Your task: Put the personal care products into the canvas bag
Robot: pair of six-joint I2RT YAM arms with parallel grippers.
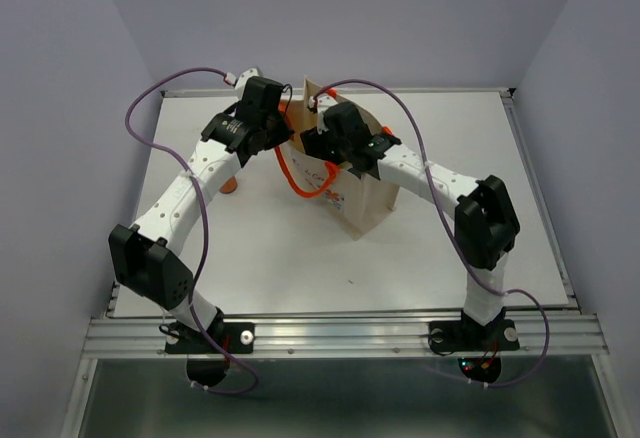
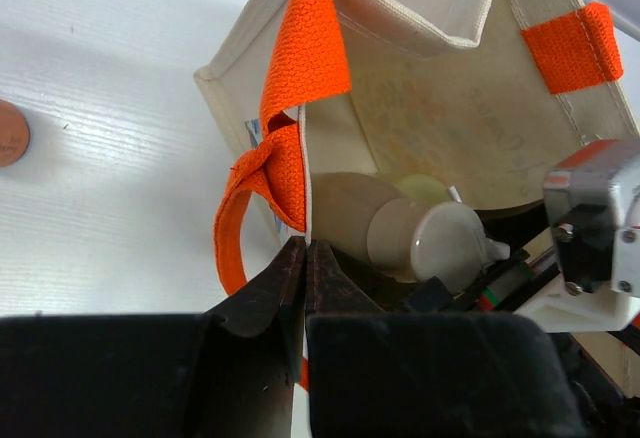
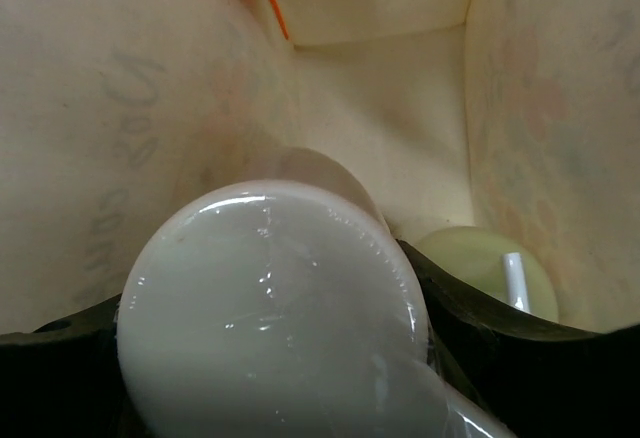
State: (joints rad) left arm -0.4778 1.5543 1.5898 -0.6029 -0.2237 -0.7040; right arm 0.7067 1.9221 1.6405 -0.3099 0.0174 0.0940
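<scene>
The canvas bag [image 1: 362,196] stands mid-table, beige with orange handles [image 2: 305,53]. My left gripper [image 2: 305,250] is shut on the bag's near rim beside a handle and holds the mouth open; in the top view it [image 1: 272,128] is at the bag's left edge. My right gripper [image 1: 345,143] reaches down into the bag, shut on a beige bottle with a whitish round end [image 3: 270,308], also seen in the left wrist view [image 2: 440,248]. A pale green bottle with a white cap [image 3: 490,270] lies on the bag's floor. A tan-brown bottle [image 1: 232,187] stands on the table left of the bag.
The brown bottle also shows at the left edge of the left wrist view [image 2: 8,133]. An orange handle loop [image 1: 300,180] hangs down the bag's front. Purple cables arc over both arms. The table's raised rail [image 1: 540,198] runs along the near edge.
</scene>
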